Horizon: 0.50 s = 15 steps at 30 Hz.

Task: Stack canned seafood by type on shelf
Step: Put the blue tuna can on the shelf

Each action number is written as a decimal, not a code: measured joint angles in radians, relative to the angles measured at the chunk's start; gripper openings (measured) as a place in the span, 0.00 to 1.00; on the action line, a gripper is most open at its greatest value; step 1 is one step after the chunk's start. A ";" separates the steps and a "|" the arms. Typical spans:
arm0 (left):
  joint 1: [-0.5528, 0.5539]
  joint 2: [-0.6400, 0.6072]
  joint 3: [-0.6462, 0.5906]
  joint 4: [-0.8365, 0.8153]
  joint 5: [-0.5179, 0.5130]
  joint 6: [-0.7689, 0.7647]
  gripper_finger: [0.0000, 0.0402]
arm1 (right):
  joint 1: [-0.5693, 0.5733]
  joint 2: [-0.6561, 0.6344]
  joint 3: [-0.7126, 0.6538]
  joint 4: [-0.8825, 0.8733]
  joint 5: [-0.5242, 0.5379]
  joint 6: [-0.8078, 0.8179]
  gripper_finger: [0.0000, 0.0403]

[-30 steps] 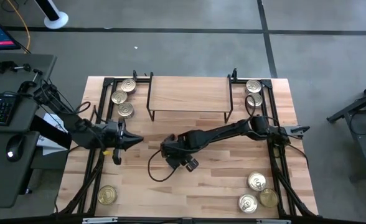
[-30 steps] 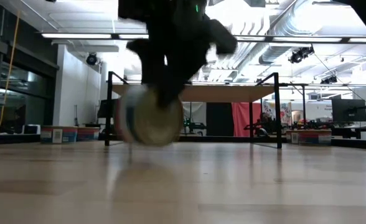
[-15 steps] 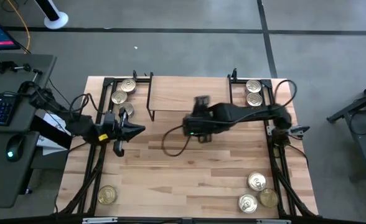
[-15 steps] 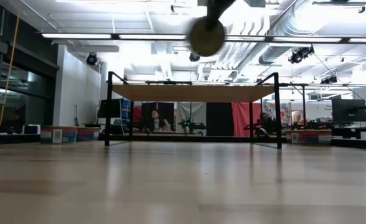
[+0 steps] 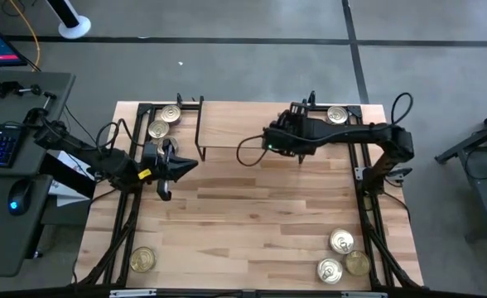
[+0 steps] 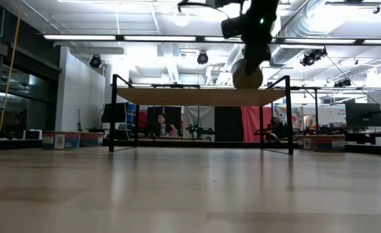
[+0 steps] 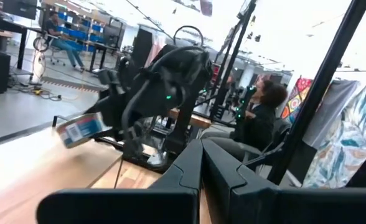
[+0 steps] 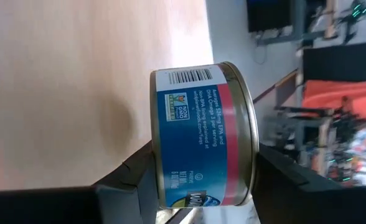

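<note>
My right gripper [image 5: 278, 142] is over the right part of the shelf [image 5: 235, 124], shut on a tin with a blue and red label [image 8: 201, 134]. In the low view this tin [image 6: 247, 74] hangs just above the shelf board [image 6: 177, 97]. My left gripper [image 5: 194, 164] hovers shut near the shelf's left near leg, touching nothing. Loose gold-lidded tins lie flat on the table: three at the far left [image 5: 171, 113], two at the far right [image 5: 337, 114], one at the near left [image 5: 142, 260] and three at the near right [image 5: 341, 242]. My right gripper pinches the tin between its two fingers, one finger [image 8: 130, 177] on each flat end face, the labelled side wall [image 8: 201, 93] bare between them. The fingers come from above, slanting down. The tin stands on edge below them; whether its rim touches the board I cannot tell.
Black arm frames run along the table's left [image 5: 132, 207] and right [image 5: 368, 207] sides. The shelf's thin black legs [image 6: 113, 113] stand at its corners. A cable loops from the right arm beside the shelf's near edge [image 5: 248, 153]. People and desks show beyond the table.
My right gripper, holding the tin, rose from the table's middle and swung toward the far and right edges, ending over the shelf's right part. The tin went from near the tabletop to just above the shelf board. My left gripper shifted slightly toward the shelf.
</note>
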 joint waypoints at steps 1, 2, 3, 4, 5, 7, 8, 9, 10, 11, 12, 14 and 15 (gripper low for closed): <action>0.000 0.000 0.000 0.001 0.001 0.000 0.00 | -0.009 0.002 -0.011 0.022 0.007 -0.025 0.42; -0.001 0.000 0.000 0.004 0.001 0.000 0.00 | -0.018 0.004 -0.020 0.032 0.008 -0.044 0.42; -0.003 0.000 0.000 0.010 0.003 0.000 0.00 | -0.028 0.004 -0.025 0.034 0.006 -0.051 0.42; -0.005 0.000 0.000 0.015 0.005 -0.001 0.00 | -0.038 0.004 -0.027 0.032 0.003 -0.054 0.42; -0.007 0.000 0.000 0.017 0.004 -0.007 0.00 | -0.047 0.003 -0.027 0.027 -0.004 -0.056 0.44; -0.010 0.000 0.000 0.017 0.005 -0.023 0.00 | -0.058 0.003 -0.027 0.008 -0.013 -0.066 0.48; -0.010 0.000 0.000 0.016 0.005 -0.025 0.00 | -0.062 0.003 -0.027 0.002 -0.015 -0.073 0.51; -0.010 0.000 0.000 0.016 0.005 -0.025 0.00 | -0.064 0.003 -0.027 0.001 -0.024 -0.075 0.54; -0.010 0.000 0.000 0.017 0.005 -0.025 0.00 | -0.065 0.003 -0.027 0.003 -0.040 -0.074 0.57; -0.010 0.000 0.000 0.016 0.005 -0.025 0.00 | -0.064 0.003 -0.027 -0.001 -0.053 -0.068 0.59; -0.010 0.000 0.000 0.016 0.005 -0.025 0.00 | -0.063 0.003 -0.027 -0.009 -0.069 -0.062 0.61; -0.007 0.000 0.000 0.016 0.004 -0.025 0.00 | -0.061 0.003 -0.027 -0.024 -0.103 -0.059 0.64; -0.007 0.000 0.000 0.016 0.000 -0.024 0.00 | -0.059 0.003 -0.027 -0.031 -0.118 -0.056 0.64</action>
